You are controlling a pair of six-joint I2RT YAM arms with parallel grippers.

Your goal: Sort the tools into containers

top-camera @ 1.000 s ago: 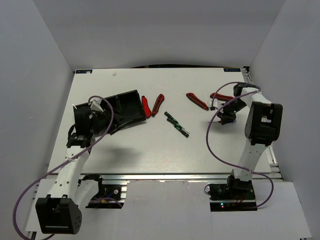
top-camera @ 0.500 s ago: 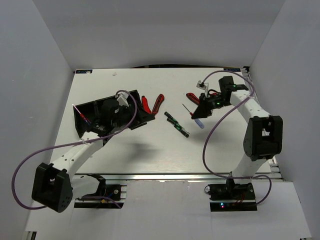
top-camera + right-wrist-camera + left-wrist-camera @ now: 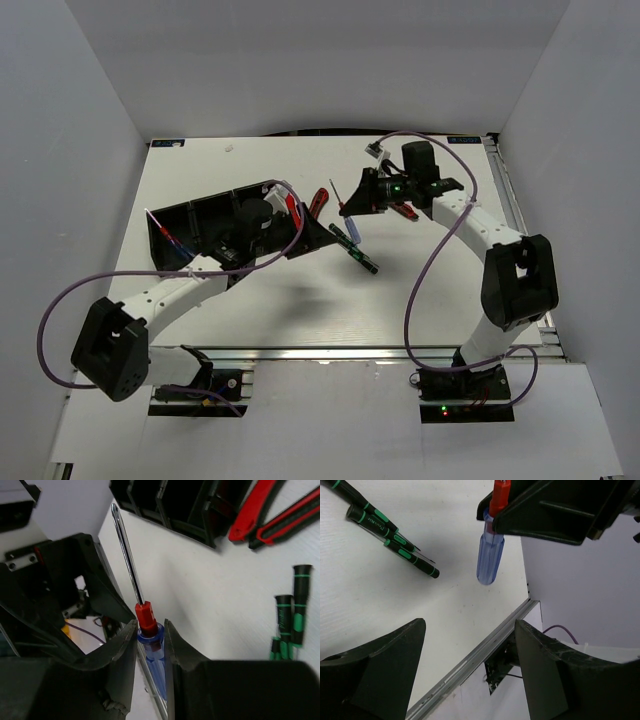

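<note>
**While clamped in right gripper: blue screwdriver aloft at upper centre**

Found right gripper (image 3: pixel 150 629) closed on blue screwdriver (image 3: pixel 151 650). Noted clear blue handle pinched between both fingers, red collar just above them, steel shaft pointing to upper left of right wrist frame. Located same tool at upper centre of overhead frame, tilted and held off table (image 3: pixel 260 290). Confirmed in left wrist view: handle end lowest, hanging free over white surface.

Found left gripper (image 3: pixel 470 627) open, fingers spread wide with nothing between them. Placed it left of centre in overhead frame, just right of tray (image 3: pixel 205 205) and near right gripper. Seen apart from right gripper in left wrist view.

Logged tray as black, slanted, at left of centre in overhead frame, with left arm lying across it. Noted thin screwdriver (image 3: pixel 165 232) at tray's left end; cannot tell which compartment.

Logged green screwdrivers (image 3: pixel 356 251) in tight cluster on table at centre of overhead frame, just below held tool in that frame.

Logged two red cutters (image 3: pixel 318 200) side by side on table, just right of tray's upper right corner. Noted third cutter (image 3: pixel 405 211) at upper right of centre, partly hidden by right arm.
</note>
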